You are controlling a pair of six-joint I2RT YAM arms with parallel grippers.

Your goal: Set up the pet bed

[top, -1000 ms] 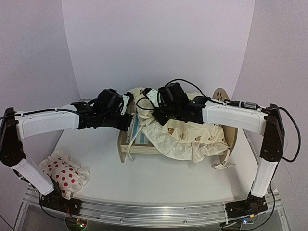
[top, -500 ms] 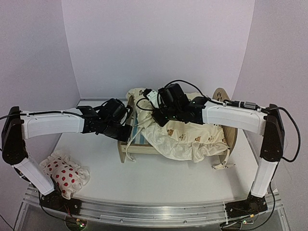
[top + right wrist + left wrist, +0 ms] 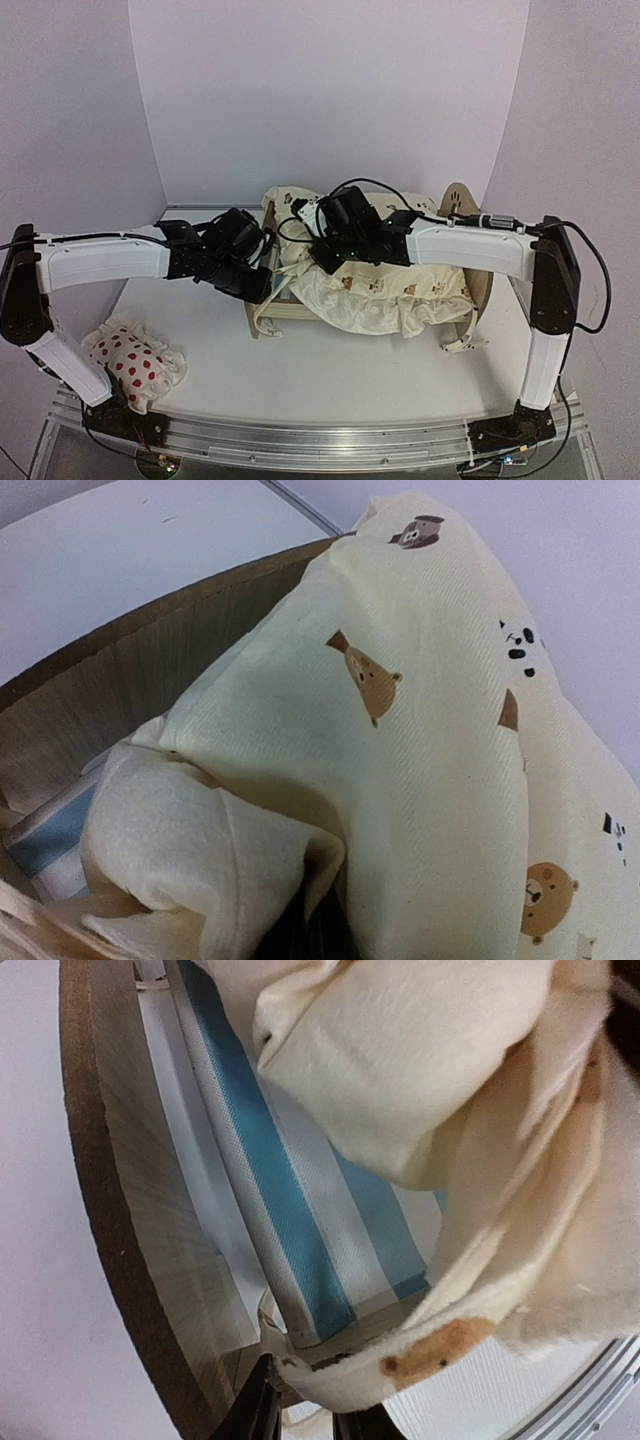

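The pet bed (image 3: 292, 310) stands mid-table, its rounded headboard (image 3: 461, 203) at the right and its flat footboard at the left. The cream animal-print cushion (image 3: 400, 290) lies bunched over it. My left gripper (image 3: 262, 285) is at the bed's near-left corner, slightly open at the cushion's edge (image 3: 400, 1360); the left wrist view shows its fingers (image 3: 255, 1415) at that edge beside the striped base (image 3: 300, 1220) and footboard (image 3: 130, 1220). My right gripper (image 3: 312, 255) is low over the bed's left end, shut on a fold of the cushion (image 3: 430, 700); fabric hides its fingers.
The small white pillow with red spots (image 3: 130, 360) lies at the near left of the table (image 3: 330, 370). A cushion tie (image 3: 462, 345) trails on the table at the bed's near right. Walls close in the back and sides.
My left gripper has moved nearer and down to the bed's near-left corner, taking the cushion's edge with it. My right gripper has shifted left and lower, and the cushion now covers more of the left end.
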